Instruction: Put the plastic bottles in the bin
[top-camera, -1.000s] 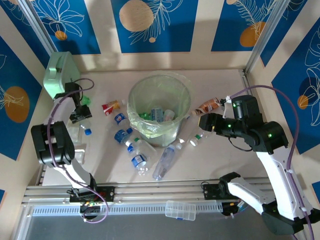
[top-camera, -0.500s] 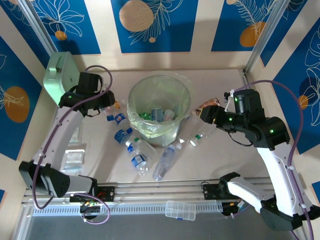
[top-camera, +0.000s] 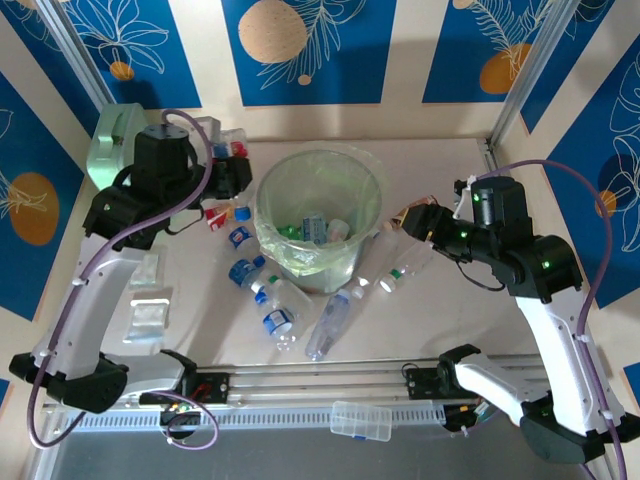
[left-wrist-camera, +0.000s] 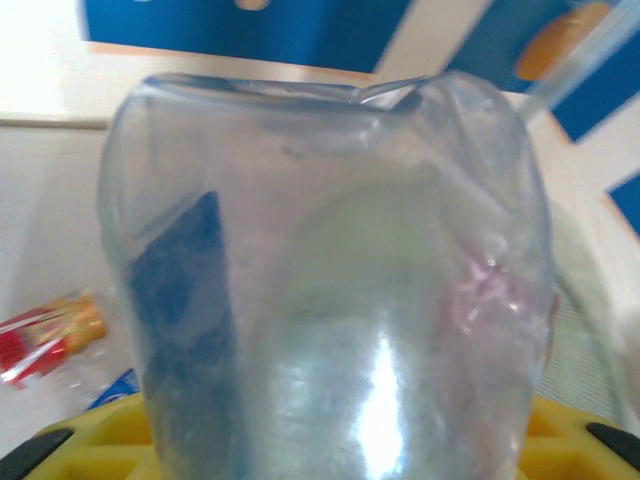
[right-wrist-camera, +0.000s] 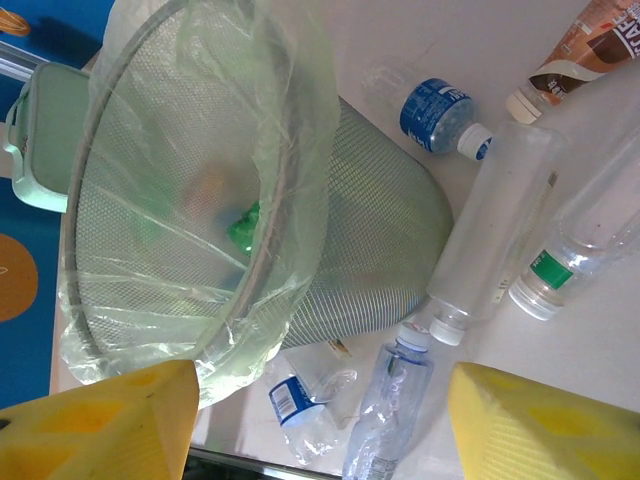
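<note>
Since the earlier frame the left arm has swung from the worktop's left edge toward its far-left corner, left gripper (left-wrist-camera: 322, 446) clamped on a bottle (left-wrist-camera: 330, 250). The bin (top-camera: 300, 155) stands just right of that bottle. The right gripper (right-wrist-camera: 320, 420), fingers apart and empty, hangs past the bin's right side.

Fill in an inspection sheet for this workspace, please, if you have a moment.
Surface: pale table, no spills seen.
Job's things: bin holds some bottles; more lie left of, in front of and right of it.
Clutter: mint case at far left; clear box by the near rails.
Hands: left hand shut on a clear bottle; right hand open, nothing between its fingers, over the bottles right of the bin.
Cables: purple cables, one on each side, looping loose.
Surroundings: blue leaf-print panels.
</note>
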